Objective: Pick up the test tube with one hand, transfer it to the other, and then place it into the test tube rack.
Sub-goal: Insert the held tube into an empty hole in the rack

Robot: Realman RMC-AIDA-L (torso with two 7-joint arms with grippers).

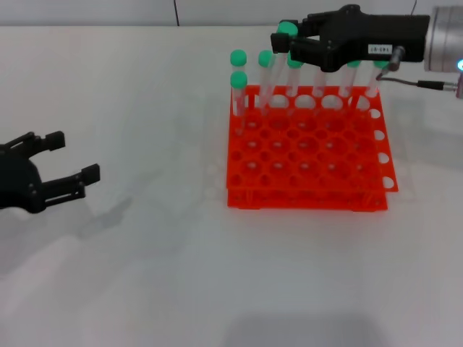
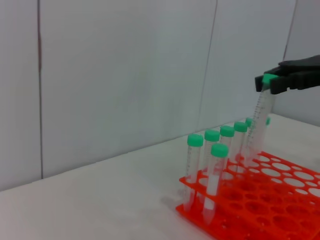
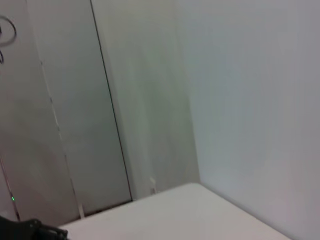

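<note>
The orange-red test tube rack (image 1: 304, 199) stands right of centre on the white table and also shows in the left wrist view (image 2: 260, 212). My right gripper (image 1: 287, 37) hovers over its back row, shut on the green cap of a clear test tube (image 1: 275, 69). That tube hangs tilted, its lower end at the rack's top plate. From the left wrist view the same test tube (image 2: 259, 122) slants down from the right gripper (image 2: 272, 82). My left gripper (image 1: 74, 155) is open and holds nothing, low over the table far to the left.
Several other green-capped tubes (image 1: 239, 79) stand in the rack's back and left holes (image 2: 215, 170). A pale wall runs behind the table (image 1: 145, 275). A thin cable (image 1: 423, 84) trails from the right arm.
</note>
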